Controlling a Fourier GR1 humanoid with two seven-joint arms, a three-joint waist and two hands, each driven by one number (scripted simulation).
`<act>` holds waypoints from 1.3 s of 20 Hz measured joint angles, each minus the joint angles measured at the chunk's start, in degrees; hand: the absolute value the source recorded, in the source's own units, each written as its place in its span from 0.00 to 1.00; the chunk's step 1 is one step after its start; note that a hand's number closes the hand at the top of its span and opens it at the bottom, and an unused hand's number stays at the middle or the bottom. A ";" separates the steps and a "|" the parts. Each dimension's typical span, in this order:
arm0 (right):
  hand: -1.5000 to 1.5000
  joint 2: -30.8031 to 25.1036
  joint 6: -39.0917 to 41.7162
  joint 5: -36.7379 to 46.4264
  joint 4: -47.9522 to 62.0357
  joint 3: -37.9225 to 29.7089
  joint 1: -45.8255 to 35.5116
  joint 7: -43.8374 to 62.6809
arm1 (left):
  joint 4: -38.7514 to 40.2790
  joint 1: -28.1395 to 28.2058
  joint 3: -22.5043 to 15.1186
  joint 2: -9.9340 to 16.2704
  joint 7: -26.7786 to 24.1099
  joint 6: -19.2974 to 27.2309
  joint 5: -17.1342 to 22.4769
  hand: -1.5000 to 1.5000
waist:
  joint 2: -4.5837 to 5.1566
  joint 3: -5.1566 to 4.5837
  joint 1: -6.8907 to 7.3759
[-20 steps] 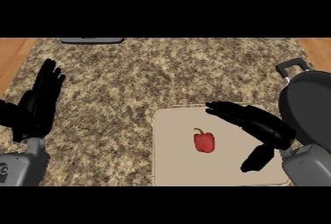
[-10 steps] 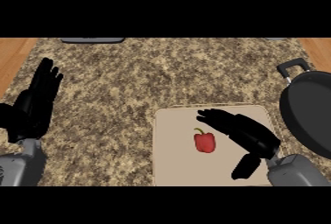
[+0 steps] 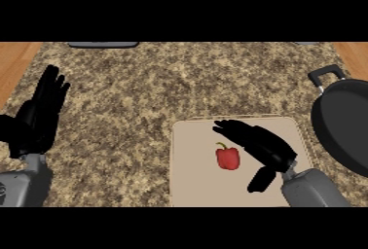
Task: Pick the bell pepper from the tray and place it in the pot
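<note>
On the pale beige square tray [image 3: 194, 189], the small red bell pepper [image 3: 228, 158] lies free. The black right hand [image 3: 260, 144] hovers just to the pepper's right, fingers straight and spread past it, thumb low, holding nothing; it looks poised to close round the pepper. Well left of the pepper, the black left hand [image 3: 36, 119] rests released, fingers up. Right of the pepper, beyond the tray's edge, waits the dark round pot [image 3: 345, 126] with its handle, on the speckled stone counter [image 3: 144, 97].
</note>
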 measured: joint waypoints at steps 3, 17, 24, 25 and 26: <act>0.00 1.75 -1.07 2.55 1.65 -0.09 0.32 -0.69 | -0.75 0.70 0.17 -0.71 -0.09 -0.37 -0.53 0.50 | -0.01 0.01 0.00; 1.00 6.55 -5.79 11.90 15.32 -2.05 -6.00 -8.80 | -0.47 -0.81 1.45 -2.39 1.19 -1.32 -2.17 0.50 | -0.13 -0.18 0.09; 1.00 7.33 -7.22 15.12 15.68 -2.50 -5.30 -12.56 | -1.11 0.88 2.30 -2.68 0.32 -2.62 -2.43 0.50 | -0.45 -0.48 -0.04; 1.00 7.13 -7.27 15.67 14.46 -2.06 -3.81 -12.28 | -1.76 1.32 2.47 -2.55 0.63 -2.88 -2.21 0.50 | -0.57 -0.55 -0.10; 1.00 6.75 -7.05 16.16 12.41 -1.51 -1.76 -11.33 | -1.70 1.40 2.96 -2.15 0.66 -3.16 -1.96 0.50 | -0.64 -0.53 -0.25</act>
